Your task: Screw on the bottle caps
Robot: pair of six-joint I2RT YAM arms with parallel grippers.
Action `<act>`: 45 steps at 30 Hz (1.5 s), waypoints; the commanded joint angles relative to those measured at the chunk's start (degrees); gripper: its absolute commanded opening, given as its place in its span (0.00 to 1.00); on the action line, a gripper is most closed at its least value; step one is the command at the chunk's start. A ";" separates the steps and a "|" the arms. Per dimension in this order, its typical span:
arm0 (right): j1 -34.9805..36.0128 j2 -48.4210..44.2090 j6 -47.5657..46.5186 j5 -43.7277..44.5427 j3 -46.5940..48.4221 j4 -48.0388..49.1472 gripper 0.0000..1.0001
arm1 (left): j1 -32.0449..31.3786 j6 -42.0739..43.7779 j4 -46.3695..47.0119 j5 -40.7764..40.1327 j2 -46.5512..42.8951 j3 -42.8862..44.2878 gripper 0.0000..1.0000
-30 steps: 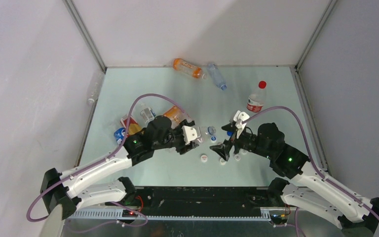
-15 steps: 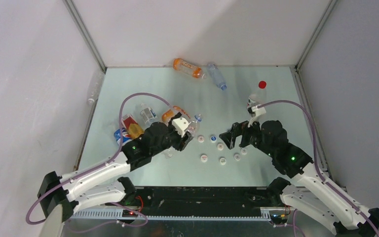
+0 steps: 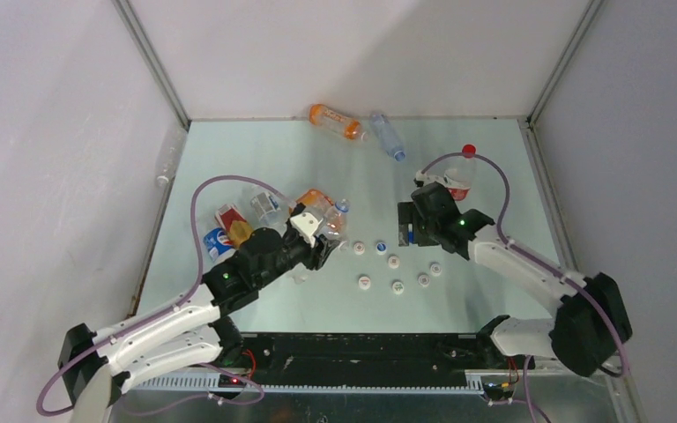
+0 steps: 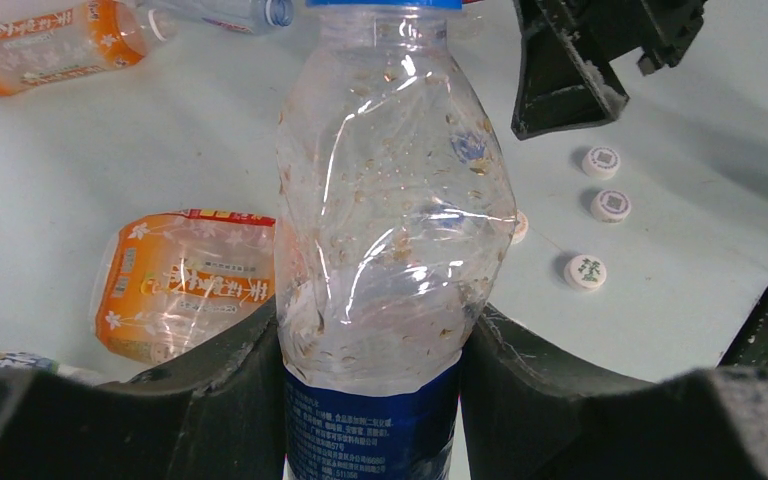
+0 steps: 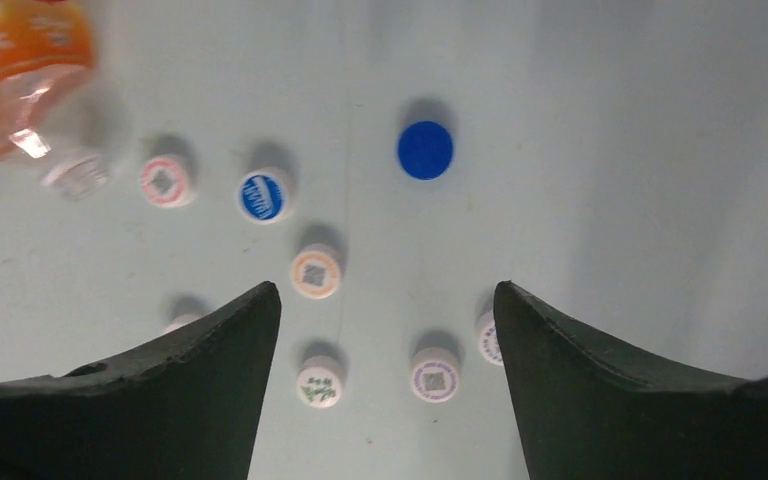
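The right gripper has been shifted toward the far wall, fingers spread above the bottle caps. The bottle is pinched between the left gripper fingers; its blue label is shown in the wrist view only.

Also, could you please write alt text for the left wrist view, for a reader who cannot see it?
The left gripper clamps a crumpled clear bottle with a blue label, filling the centre. An orange-labelled bottle lies on the table to its left; three white caps sit to the right.

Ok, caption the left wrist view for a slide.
Left fingers clamp a crumpled blue-labelled bottle; loose white caps lie beyond.
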 commanded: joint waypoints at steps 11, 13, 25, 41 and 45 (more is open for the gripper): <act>-6.38 18.72 5.43 -1.22 7.92 3.36 0.62 | 0.14 5.00 -3.48 -2.65 -2.64 0.77 0.49; -6.60 20.90 5.90 -1.34 8.57 4.15 0.60 | 0.18 5.14 -3.43 -2.40 -2.61 0.72 0.49; -7.14 29.70 6.99 -1.08 10.09 6.93 0.51 | 0.13 5.60 -1.86 -1.56 -1.55 -0.08 0.48; -7.32 30.18 6.49 -0.35 10.16 4.48 0.44 | 0.10 6.40 -3.63 -1.49 -1.58 0.16 0.47; -6.95 30.33 6.16 -1.59 10.21 4.20 0.45 | 0.18 6.24 -4.11 -1.25 -1.06 0.35 0.47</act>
